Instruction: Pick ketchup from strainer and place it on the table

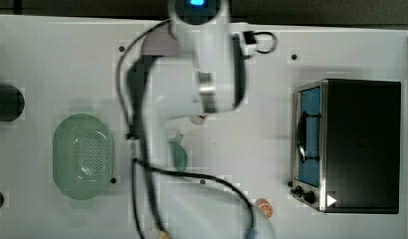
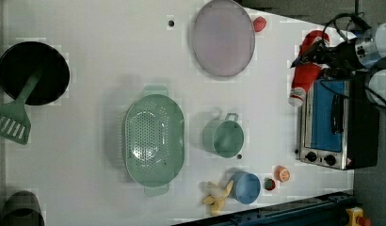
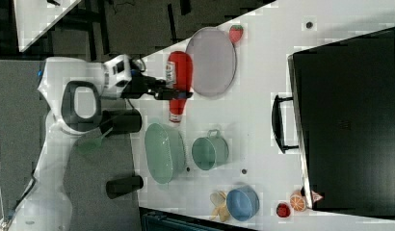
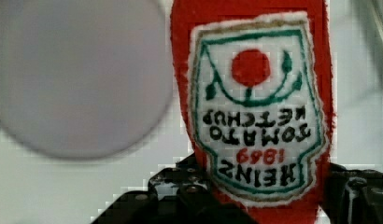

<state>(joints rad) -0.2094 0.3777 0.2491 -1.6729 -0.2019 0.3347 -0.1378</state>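
Above the table [image 2: 97,61], we are gripping the ketchup [image 2: 308,70] w/ our gripper [image 3: 174,94], jaws clamped on the bottle's sides. Ketchup is hanging clear of the strainer [image 2: 154,137], well apart from it, btwn the greyish-lilac plate [image 2: 222,37] and the toaster oven [image 2: 334,125] in the left view, white cap pointing toward the left view's bottom. Strainer is sitting w/ nothing in it, teal cup [image 2: 224,136] just beside it. In the wrist view, the label is facing us, plate alongside.

Red ketchup [image 3: 179,77] held by the claw [image 3: 172,94], strainer [image 2: 154,137] empty on the table [image 2: 97,70].
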